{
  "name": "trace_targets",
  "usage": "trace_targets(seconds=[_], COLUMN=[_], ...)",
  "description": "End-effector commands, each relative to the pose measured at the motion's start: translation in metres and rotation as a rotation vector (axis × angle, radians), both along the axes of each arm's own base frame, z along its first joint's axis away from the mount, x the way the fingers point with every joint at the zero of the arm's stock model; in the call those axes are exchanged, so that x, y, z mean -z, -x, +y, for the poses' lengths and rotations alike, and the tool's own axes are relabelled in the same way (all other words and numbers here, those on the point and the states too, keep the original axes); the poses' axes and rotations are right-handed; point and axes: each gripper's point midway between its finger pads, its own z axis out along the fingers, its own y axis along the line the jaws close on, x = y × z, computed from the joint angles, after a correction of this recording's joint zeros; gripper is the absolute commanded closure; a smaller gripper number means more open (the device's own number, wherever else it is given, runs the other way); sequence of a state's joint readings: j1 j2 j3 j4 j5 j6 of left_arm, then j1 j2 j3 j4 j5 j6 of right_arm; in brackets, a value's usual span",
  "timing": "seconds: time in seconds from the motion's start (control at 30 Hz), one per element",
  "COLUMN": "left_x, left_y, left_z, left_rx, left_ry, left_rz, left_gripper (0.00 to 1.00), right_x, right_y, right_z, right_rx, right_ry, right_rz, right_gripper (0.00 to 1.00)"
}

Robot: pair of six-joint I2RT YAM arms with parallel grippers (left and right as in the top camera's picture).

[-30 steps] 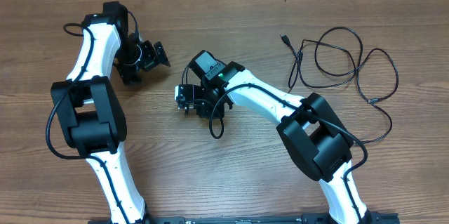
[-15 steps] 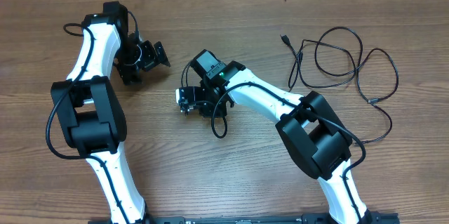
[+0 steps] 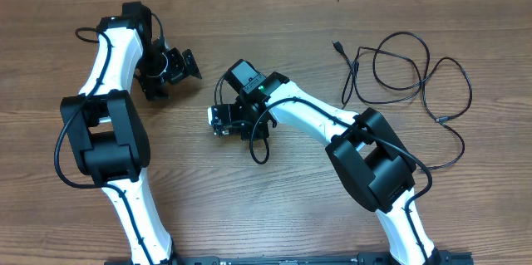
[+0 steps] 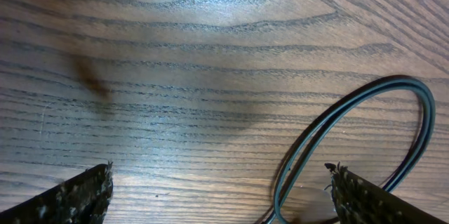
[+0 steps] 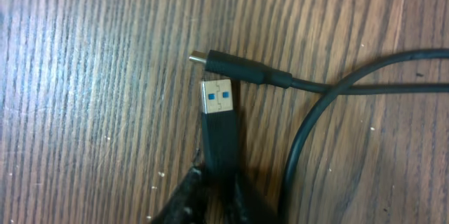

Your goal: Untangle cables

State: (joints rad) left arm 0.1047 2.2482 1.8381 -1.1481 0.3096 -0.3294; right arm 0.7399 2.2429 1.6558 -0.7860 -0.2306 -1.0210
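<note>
Grip first: right gripper (image 5: pixel 217 185) is being kept clenched on the black shell of the USB plug (image 5: pixel 219 122). Fingers (image 5: pixel 184 194) are pinching only its rear end, with the silvery tip left free. Slipping is being risked, since so little shell is being covered and a sideways tug could twist the plug out.

Just beyond the tip a small plug (image 5: pixel 235 68) is lying, close but seemingly apart, and it could get shoved by any push forward. Its cord (image 5: pixel 393 87) is being crossed by a curved cord (image 5: pixel 302 140). If the pull is aimed across that crossing, the loop could be tightened instead of opened.

Overhead, this short cable (image 3: pixel 260 153) is lying mid-table (image 3: pixel 274 215), partly under the right arm, so snagging on the arm's own wiring is being risked. Remaining cables (image 3: pixel 399 66) are lying at the far right, well apart from the grip.

Left gripper (image 3: pixel 174 74) is being held spread wide at the far left, grasping nothing.
</note>
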Motion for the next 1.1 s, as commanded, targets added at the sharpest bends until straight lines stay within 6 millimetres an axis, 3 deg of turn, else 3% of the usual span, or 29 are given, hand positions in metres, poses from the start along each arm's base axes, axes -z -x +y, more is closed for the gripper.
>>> trace_targets(seconds=[0.0,0.87,0.9,0.97,1.07], left_x=[-0.001,-0.001,-0.001,-0.001,-0.001], left_y=[-0.0035,-0.0035,-0.0035,-0.0035,-0.0035], left_z=[-0.0014,-0.0014,-0.0014,-0.0015,-0.0014], left_rx=[0.018,0.018,0.018,0.019,0.018], left_ry=[-0.01,-0.01,-0.01,-0.01,-0.01], left_rz=[-0.012,-0.012,-0.012,-0.012,-0.012], left_gripper=[0.01,0.0,0.0,0.01,0.0], right_x=[0.0399,0.0401,0.0401,0.0402,0.04], right_y=[0.0033,0.0043,0.0045,0.0044,0.0046], right_z=[-0.0209,-0.0205,-0.0207,-0.0208,-0.0209], right_rx=[0.009,0.014,0.014,0.014,0.014], right_ry=[0.117,0.118,0.119,0.12,0.12], right_rz=[0.021,0.025,0.026,0.025,0.026], right_gripper=[0.92,0.96,0.93,0.74,0.73])
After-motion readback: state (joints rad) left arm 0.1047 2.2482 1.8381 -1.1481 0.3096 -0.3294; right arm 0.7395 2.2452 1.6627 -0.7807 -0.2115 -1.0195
